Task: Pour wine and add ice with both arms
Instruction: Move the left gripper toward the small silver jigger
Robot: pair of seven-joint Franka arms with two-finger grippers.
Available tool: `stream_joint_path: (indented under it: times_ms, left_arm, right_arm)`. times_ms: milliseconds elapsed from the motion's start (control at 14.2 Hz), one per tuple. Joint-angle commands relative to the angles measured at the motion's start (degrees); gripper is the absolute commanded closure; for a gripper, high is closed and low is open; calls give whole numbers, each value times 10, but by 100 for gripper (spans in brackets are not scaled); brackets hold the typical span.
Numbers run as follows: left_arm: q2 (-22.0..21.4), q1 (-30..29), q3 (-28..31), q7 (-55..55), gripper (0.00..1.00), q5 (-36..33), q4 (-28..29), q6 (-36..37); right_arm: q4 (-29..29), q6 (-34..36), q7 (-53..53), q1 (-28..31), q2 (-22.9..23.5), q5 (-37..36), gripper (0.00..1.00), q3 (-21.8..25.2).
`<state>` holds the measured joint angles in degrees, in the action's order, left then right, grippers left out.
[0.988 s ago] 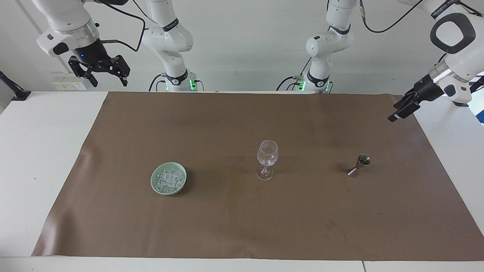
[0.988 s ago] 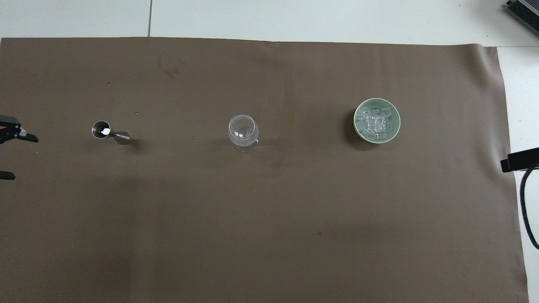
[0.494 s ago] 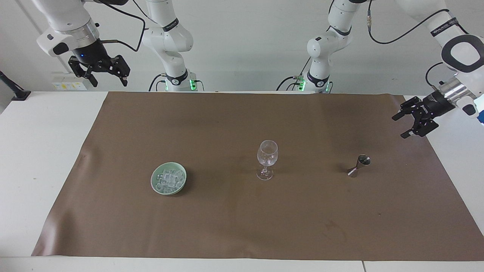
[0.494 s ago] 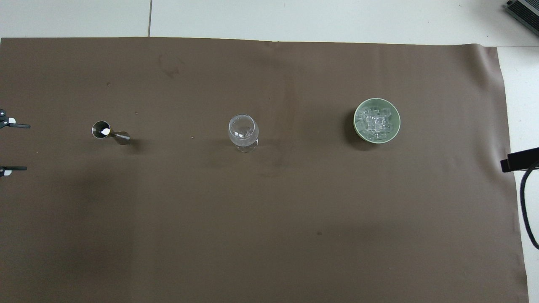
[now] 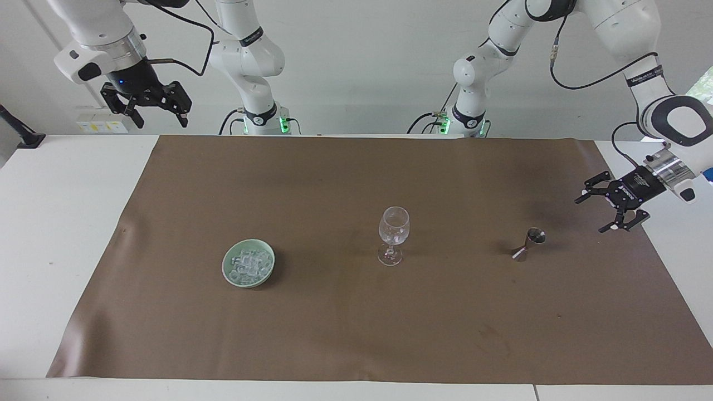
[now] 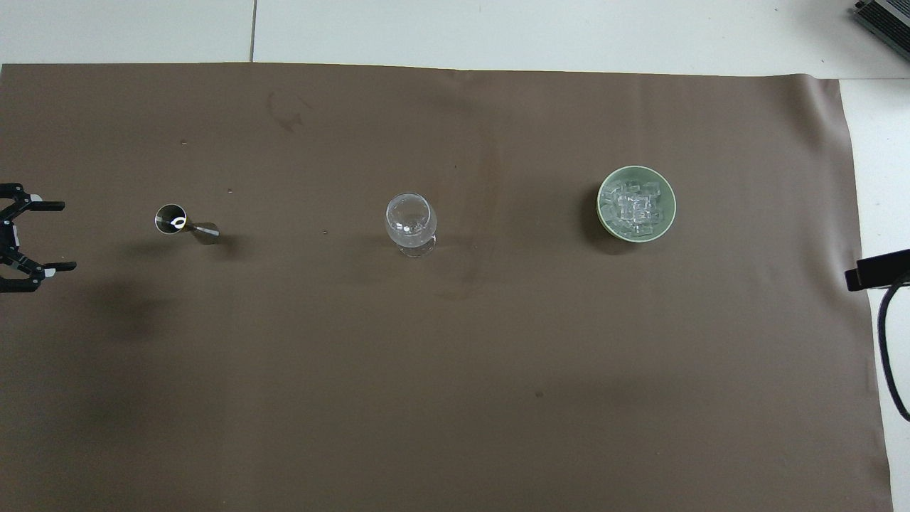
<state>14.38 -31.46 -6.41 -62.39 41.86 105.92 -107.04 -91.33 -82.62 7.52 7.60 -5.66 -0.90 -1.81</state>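
Note:
A small steel jigger [image 5: 530, 244] [image 6: 183, 224] stands on the brown mat toward the left arm's end; the wine itself is not visible. My left gripper [image 5: 592, 214] [image 6: 65, 236] hangs open and low over the mat's edge beside the jigger, clear of it, its fingers pointing at it. A clear stemmed wine glass [image 5: 393, 234] [image 6: 411, 222] stands mid-mat. The ice [image 5: 249, 263] [image 6: 635, 208] is heaped in a green bowl [image 5: 224, 267] [image 6: 601, 213] toward the right arm's end. My right gripper [image 5: 160, 120] waits open, high above the table's corner by the robots.
The brown mat [image 5: 334, 334] covers most of the white table [image 5: 55, 223]. Jigger, glass and bowl stand in one row, well apart. A black part [image 6: 878, 269] and a cable show at the overhead view's edge by the bowl's end.
My left gripper has come down and turned toward the jigger, from high over the mat's corner to low beside it. The right arm, jigger, glass and bowl have not moved.

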Motion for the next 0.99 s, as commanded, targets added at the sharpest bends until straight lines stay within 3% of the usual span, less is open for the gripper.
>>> stream_joint_path:
  times_ms: [0,424,706,918]
  left_arm:
    - [-15,-13,-5,-12,0,44,44,-30]
    - [-1,-36,-8,-4,0,169,94,-23]
    - [8,-36,-8,111,0,240,146,-11]
    - [17,-28,-8,135,0,276,169,-24]
  right_arm:
    - [-2,4,6,1,-6,7,0,0]
    - [-2,4,6,1,-6,7,0,0]
    - [-2,4,6,1,-6,7,0,0]
    - [-2,4,6,1,-6,7,0,0]
